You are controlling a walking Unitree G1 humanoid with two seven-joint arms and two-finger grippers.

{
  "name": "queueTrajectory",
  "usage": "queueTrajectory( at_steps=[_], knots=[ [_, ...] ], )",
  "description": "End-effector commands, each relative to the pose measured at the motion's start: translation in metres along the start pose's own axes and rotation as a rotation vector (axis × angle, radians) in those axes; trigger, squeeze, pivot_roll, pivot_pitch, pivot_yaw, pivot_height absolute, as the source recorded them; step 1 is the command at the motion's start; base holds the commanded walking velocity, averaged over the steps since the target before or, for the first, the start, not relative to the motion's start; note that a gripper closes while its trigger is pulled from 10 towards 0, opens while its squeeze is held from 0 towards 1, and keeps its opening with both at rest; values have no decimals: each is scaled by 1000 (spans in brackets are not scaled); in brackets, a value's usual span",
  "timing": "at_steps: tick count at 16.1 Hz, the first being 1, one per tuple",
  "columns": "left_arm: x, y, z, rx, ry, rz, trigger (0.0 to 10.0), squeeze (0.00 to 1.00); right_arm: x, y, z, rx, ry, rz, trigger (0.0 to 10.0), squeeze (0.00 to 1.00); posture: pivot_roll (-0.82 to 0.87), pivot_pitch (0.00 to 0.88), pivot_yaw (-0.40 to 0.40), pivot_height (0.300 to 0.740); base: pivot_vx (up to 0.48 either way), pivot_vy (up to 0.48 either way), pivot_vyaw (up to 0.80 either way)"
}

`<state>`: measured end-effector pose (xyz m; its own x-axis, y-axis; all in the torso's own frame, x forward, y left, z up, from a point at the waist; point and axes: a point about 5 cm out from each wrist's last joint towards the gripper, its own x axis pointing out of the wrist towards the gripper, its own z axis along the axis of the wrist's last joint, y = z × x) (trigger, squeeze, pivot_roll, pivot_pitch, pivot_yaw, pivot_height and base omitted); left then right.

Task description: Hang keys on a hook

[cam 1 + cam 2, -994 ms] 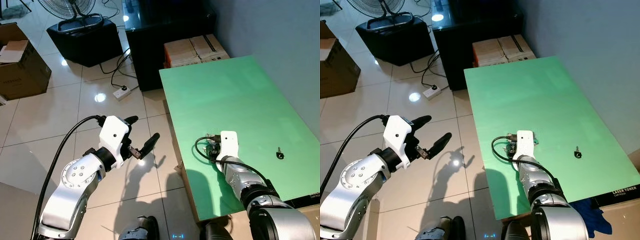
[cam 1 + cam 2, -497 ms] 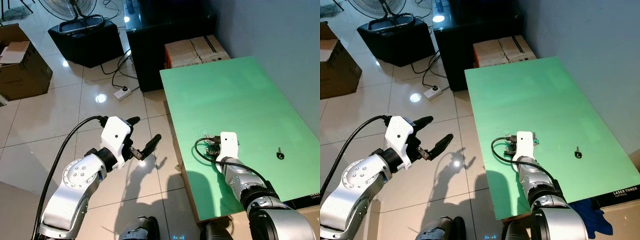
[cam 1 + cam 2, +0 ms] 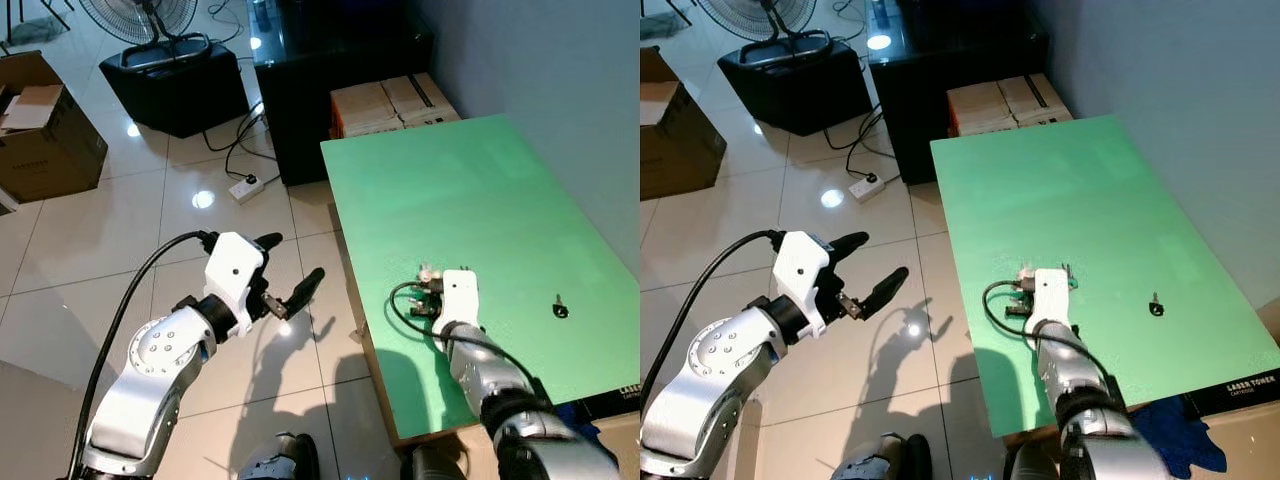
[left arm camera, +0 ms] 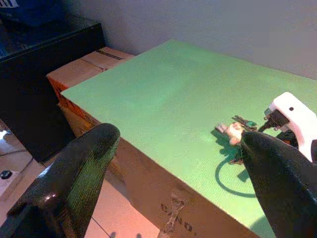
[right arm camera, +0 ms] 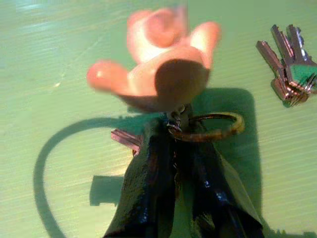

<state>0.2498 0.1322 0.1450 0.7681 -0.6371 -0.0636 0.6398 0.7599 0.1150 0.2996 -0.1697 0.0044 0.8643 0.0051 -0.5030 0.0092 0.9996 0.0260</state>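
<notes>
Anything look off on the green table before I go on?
One small dark key lies alone near the table's right edge, apart from the bunch the right claw is pinching by its ring. Nothing looks spilled or damaged.

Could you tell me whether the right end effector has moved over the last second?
Yes. The right end effector has slid a little along the green table toward its near edge, carrying the key bunch it grips.
</notes>
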Motion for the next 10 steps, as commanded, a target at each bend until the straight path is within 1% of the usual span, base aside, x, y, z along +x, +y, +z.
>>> queueTrajectory(
  at_steps=[1, 3, 5, 6, 9, 10],
  knots=[
    [0, 1, -2, 8, 6, 7, 10000, 0, -2, 3, -1, -11, -19, 5, 0, 0, 44, 113, 121, 740, 0, 0, 0],
    [2, 2, -2, 8, 3, 11, 10000, 0, -7, 4, 0, -18, -48, 5, 0, 0, 38, 106, 118, 740, 0, 0, 0],
    [3, 3, -4, 9, 2, 15, 10000, 0, -16, 3, 7, -22, -96, 0, 0, 0, 0, 75, 121, 740, 0, 0, 0],
    [7, 4, -7, 21, 13, 32, 10000, 0, -28, -1, 18, -49, -168, -40, 0, 0, -23, 59, 127, 740, 0, 0, 0],
    [19, 6, -7, 16, -28, 59, 10000, 0, -49, -17, 31, -161, -254, -120, 0, 0, -85, 15, 138, 740, 0, 0, 0],
    [24, 9, -2, 26, -67, 87, 10000, 0, -69, -25, 65, -215, -506, -209, 0, 0, -106, 0, 138, 740, 0, 0, 0]
  ],
)
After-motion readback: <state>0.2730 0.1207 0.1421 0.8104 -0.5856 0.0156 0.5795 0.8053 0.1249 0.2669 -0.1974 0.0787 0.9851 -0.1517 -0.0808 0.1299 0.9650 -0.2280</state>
